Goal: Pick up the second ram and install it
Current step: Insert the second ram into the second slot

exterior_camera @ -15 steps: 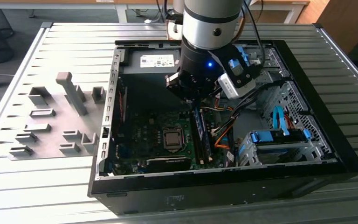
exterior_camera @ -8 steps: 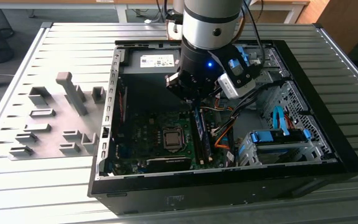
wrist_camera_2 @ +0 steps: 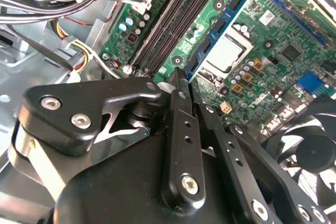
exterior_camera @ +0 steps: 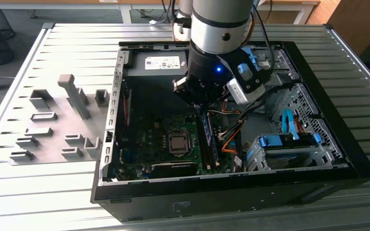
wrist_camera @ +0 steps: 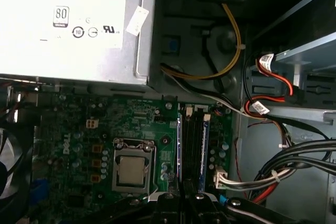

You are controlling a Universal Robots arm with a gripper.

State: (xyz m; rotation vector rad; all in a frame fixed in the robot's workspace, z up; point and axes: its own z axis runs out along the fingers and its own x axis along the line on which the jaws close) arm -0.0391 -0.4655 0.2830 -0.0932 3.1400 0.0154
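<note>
Ram stick (wrist_camera: 201,150) held lengthwise above the motherboard (wrist_camera: 79,129) slots, center frame, directly under the gripper (wrist_camera: 184,195); jaws closed on its end.

Holder blocks (exterior_camera: 56,125) on table (exterior_camera: 37,192), at exterior view's left of computer case (exterior_camera: 236,192).

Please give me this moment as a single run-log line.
gripper: shut, above memory slots | second ram: not identifiable | location: inside open computer case
</note>
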